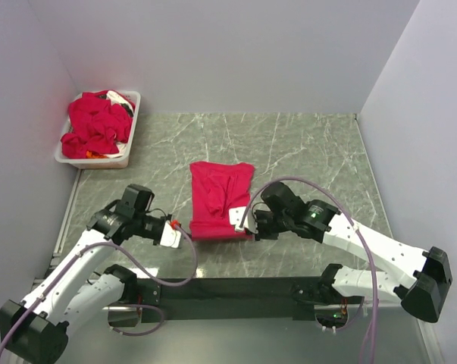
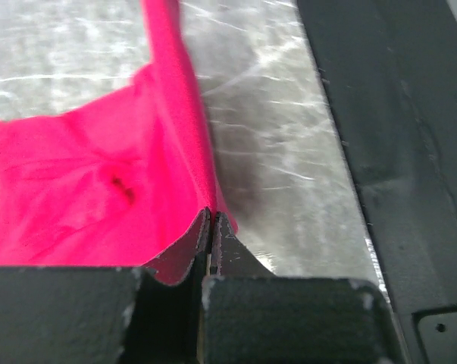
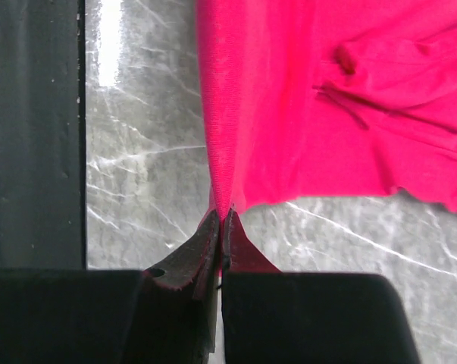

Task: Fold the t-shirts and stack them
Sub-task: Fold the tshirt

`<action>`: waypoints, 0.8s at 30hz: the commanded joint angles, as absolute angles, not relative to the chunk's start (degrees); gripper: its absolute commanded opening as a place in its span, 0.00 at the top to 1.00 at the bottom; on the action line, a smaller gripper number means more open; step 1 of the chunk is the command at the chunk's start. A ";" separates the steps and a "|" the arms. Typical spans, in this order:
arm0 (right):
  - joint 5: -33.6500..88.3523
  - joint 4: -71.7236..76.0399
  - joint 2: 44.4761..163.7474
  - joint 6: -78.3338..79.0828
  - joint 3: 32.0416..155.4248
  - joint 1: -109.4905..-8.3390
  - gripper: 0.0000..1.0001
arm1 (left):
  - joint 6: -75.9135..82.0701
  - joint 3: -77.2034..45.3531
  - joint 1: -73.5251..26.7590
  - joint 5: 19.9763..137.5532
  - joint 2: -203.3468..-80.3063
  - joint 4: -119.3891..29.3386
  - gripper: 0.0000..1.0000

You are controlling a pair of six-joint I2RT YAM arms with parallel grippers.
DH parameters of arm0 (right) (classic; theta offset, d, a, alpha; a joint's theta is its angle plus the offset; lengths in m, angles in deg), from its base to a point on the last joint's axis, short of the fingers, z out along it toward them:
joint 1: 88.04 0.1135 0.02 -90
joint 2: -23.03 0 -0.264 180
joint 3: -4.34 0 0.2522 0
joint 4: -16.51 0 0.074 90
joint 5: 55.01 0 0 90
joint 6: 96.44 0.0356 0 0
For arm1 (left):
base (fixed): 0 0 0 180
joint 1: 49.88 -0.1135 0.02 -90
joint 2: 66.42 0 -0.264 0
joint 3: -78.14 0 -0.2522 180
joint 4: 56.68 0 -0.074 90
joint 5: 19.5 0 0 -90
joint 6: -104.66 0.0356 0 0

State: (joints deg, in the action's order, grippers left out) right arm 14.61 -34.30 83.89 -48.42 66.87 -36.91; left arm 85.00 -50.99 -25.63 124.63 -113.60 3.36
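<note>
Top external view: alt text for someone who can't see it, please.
The left gripper and right gripper each pinch a near corner of a folded red t-shirt on the table. A white bin of crumpled red t-shirts sits far left.

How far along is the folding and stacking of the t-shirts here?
Done: one t-shirt lies partly folded on the table. In hand: left pincer and right pincer pinch its near corners. To do: crumpled t-shirts wait in the bin; no stack shows.

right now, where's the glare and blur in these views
Left wrist: the t-shirt is blurred toward the top, with glare streaks on the table. Right wrist: bright glare patch top left, fabric weave sharp. Top external: small glare patches on the table's near edge, left of centre, all in focus.
</note>
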 commanded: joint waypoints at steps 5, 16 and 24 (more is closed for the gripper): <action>13.64 -37.76 88.32 -54.32 76.54 -43.37 1.00 | 84.69 -37.31 -33.33 128.58 -124.67 4.53 0.99; 9.42 -42.95 114.59 -70.32 98.94 -57.62 1.00 | 89.90 -10.85 -40.30 129.13 -158.49 6.13 0.99; 10.11 -44.54 141.03 -72.01 118.64 -62.20 1.00 | 72.95 11.17 -40.83 123.25 -183.73 -4.16 0.99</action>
State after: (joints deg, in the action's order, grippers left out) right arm 9.95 -42.89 135.30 -70.19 113.91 -61.32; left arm 80.70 2.16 -40.50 125.18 -178.51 -0.07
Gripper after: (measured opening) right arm 0.019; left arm 0.022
